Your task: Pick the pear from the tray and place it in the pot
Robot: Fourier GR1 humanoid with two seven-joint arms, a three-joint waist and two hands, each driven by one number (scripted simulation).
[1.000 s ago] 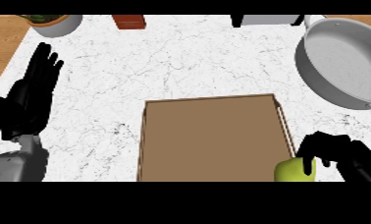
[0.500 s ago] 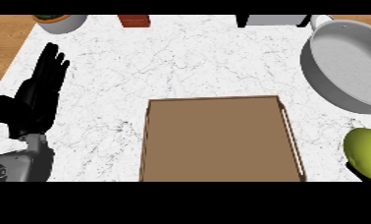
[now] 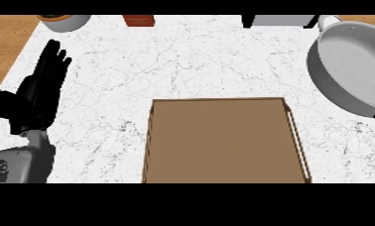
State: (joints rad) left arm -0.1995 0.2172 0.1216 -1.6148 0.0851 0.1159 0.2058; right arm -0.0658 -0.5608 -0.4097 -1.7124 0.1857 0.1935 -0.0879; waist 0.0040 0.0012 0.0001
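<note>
On the veined marble counter, the black left hand rests open, fingers straight.

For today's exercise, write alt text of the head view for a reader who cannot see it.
A brown tray sits on a white marble counter with nothing showing in it, and a grey pot lies at the right edge. The robot's left hand rests open at the left, fingers up; the right hand and the pear are out of view.

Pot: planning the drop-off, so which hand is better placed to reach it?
Probably the right: the pot sits at the counter's right edge, while the left hand rests open at the far left, beyond the tray. The right hand and pear are out of view.
</note>
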